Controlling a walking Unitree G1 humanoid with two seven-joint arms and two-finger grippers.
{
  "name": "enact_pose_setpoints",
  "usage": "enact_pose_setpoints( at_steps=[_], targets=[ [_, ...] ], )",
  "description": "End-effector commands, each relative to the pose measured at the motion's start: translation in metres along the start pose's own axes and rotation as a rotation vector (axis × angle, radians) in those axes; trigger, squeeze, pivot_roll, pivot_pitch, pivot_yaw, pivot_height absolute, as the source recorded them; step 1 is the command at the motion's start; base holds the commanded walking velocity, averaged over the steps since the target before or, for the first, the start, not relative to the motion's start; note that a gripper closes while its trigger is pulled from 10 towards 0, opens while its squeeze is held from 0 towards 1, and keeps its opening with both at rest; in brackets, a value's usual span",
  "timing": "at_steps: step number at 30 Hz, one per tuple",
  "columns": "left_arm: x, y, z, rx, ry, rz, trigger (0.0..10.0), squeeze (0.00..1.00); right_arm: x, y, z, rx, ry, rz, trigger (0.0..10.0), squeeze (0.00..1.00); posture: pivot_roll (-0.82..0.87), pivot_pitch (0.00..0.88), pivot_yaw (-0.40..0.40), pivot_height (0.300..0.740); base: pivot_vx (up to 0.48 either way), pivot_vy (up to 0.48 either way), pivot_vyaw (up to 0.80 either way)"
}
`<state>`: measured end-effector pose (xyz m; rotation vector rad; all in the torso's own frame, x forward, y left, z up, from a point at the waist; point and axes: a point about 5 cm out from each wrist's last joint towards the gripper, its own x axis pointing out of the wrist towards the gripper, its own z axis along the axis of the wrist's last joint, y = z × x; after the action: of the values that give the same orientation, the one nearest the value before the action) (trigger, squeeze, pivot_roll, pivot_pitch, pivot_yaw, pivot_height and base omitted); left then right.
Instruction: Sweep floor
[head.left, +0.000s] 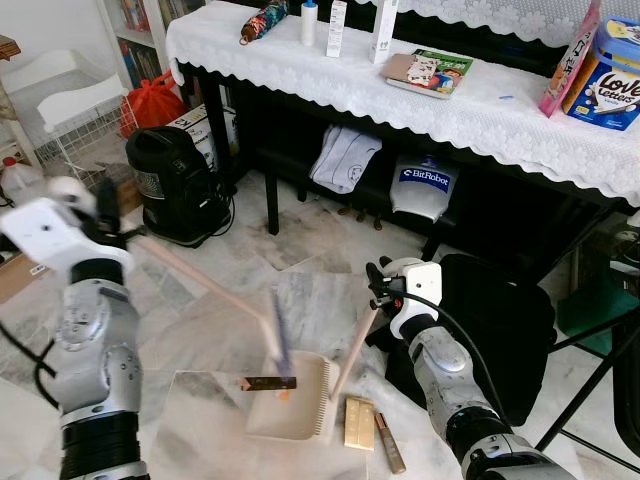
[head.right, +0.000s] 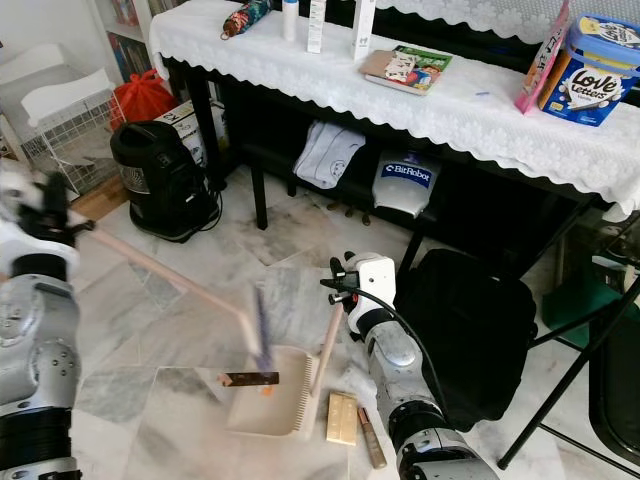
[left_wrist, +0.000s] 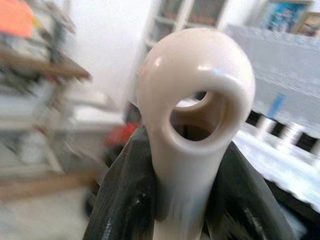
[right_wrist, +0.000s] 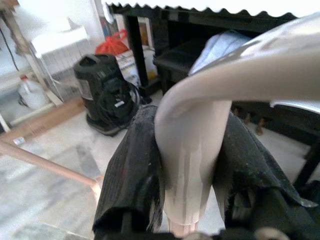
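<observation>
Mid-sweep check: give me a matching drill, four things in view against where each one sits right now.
Things:
1. beige dustpan
2. black canister vacuum cleaner
3. blue Love Letters tin
4. beige broom handle

Places:
A. on the white lace tablecloth
B. gripped in the left hand
C. flat on the marble floor between the arms
D. on the floor by the black table's leg

Pairs: 1-C, 2-D, 3-A, 4-B

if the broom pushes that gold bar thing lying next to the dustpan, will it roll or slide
The gold bar looks flat and rectangular, so it would probably slide rather than roll. The marble floor looks glossy, so it may skid easily. Its weight can't be judged.
</observation>
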<state>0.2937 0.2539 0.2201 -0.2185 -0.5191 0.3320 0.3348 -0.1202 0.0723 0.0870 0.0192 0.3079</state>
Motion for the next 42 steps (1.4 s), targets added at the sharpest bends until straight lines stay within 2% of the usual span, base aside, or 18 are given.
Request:
enact_pose_setpoints(
  at_steps=[1,4,9,11,12,14,16,20,26,30,35,40,42],
  targets=[
    [0.001,-0.008,0.011,0.038,-0.06,-0.029,10.0,0.0,0.005,-0.002,0.018,0.043,-0.104,-0.016,10.0,0.0,0.07,0.04,-0.044,0.74,0.0,0.0,0.0],
    [-0.006,-0.016,0.001,0.153,-0.038,-0.081,10.0,0.0,0.008,-0.003,0.025,0.098,-0.141,-0.029,10.0,0.0,0.06,0.035,-0.043,0.74,0.0,0.0,0.0],
    [-0.012,-0.018,-0.007,0.239,-0.035,-0.105,10.0,0.0,0.01,-0.002,0.031,0.095,-0.167,-0.016,10.0,0.0,0.06,0.027,-0.044,0.74,0.0,0.0,0.0],
    [-0.012,-0.018,-0.007,0.241,-0.046,-0.103,10.0,0.0,0.011,-0.002,0.032,0.096,-0.169,-0.015,10.0,0.0,0.06,0.021,-0.047,0.74,0.0,0.0,0.0],
    [-0.009,-0.017,0.001,0.241,-0.094,-0.084,10.0,0.0,0.011,-0.002,0.032,0.098,-0.17,-0.013,10.0,0.0,0.06,0.02,-0.049,0.74,0.0,0.0,0.0],
    [-0.005,-0.015,0.01,0.204,-0.132,-0.058,10.0,0.0,0.011,-0.002,0.032,0.098,-0.17,-0.011,10.0,0.0,0.06,0.021,-0.049,0.74,0.0,0.0,0.0],
    [0.003,-0.013,0.022,0.122,-0.157,-0.024,10.0,0.0,0.01,-0.001,0.031,0.104,-0.168,-0.006,10.0,0.0,0.06,0.017,-0.049,0.74,0.0,0.0,0.0],
    [0.006,-0.011,0.027,0.062,-0.169,0.006,10.0,0.0,0.01,0.0,0.03,0.105,-0.164,-0.004,10.0,0.0,0.07,0.012,-0.046,0.74,0.0,0.0,0.0],
    [0.004,-0.009,0.021,0.102,-0.157,0.009,10.0,0.0,0.01,-0.004,0.029,0.041,-0.134,-0.029,10.0,0.0,0.06,0.009,-0.043,0.74,0.0,0.0,0.0],
    [0.0,-0.012,0.014,0.17,-0.135,-0.026,10.0,0.0,0.01,-0.009,0.03,0.038,-0.135,-0.06,10.0,0.0,0.06,0.004,-0.044,0.74,0.0,0.0,0.0],
    [-0.008,-0.016,0.0,0.199,-0.074,-0.058,10.0,0.0,0.011,-0.011,0.034,0.038,-0.15,-0.072,10.0,0.0,0.06,0.0,-0.043,0.74,0.0,0.0,0.0],
    [-0.014,-0.017,-0.008,0.183,-0.039,-0.067,10.0,0.0,0.014,-0.008,0.04,0.069,-0.173,-0.067,10.0,0.0,0.05,0.0,-0.042,0.74,0.0,0.476,-0.31],
    [-0.014,-0.019,-0.01,0.176,-0.032,-0.074,10.0,0.0,0.015,-0.008,0.041,0.054,-0.171,-0.072,10.0,0.0,0.06,0.0,-0.046,0.74,0.0,0.476,-0.8]
  ],
)
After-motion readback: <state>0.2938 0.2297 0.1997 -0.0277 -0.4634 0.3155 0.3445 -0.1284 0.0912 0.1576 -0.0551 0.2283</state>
